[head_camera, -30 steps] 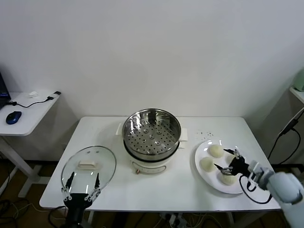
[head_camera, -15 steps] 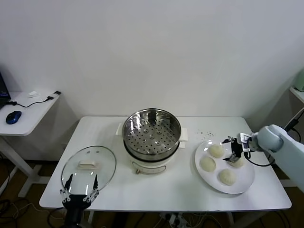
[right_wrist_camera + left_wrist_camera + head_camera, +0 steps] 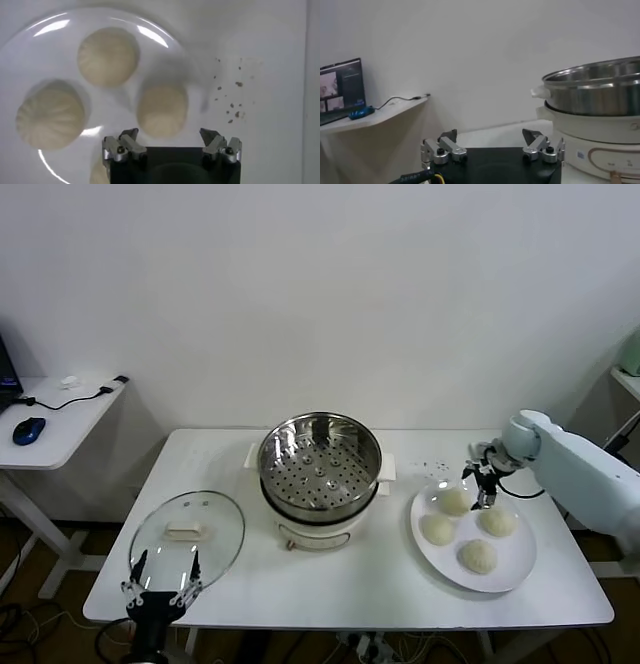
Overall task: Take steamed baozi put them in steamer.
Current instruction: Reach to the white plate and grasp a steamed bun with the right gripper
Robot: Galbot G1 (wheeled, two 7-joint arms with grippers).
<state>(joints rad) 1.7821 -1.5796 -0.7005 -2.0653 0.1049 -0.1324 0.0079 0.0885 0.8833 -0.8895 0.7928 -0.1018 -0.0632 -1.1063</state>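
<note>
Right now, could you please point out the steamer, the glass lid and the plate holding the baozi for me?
steamer point(image 3: 320, 469), head view, on its perforated steel floor.
glass lid point(image 3: 170, 554), head view, on the clear glass below its white handle.
plate point(image 3: 515, 559), head view, on the bare white rim area beside the baozi.

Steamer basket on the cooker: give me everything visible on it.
The round shiny stainless-steel steamer basket sits upright on a white electric cooker base with side handles, mid-table. Its floor is perforated with rows of holes; nothing lies inside, and no lid covers it. The wall is smooth and reflective with a rolled rim. Only the base touches it; both grippers are away from it.
</note>
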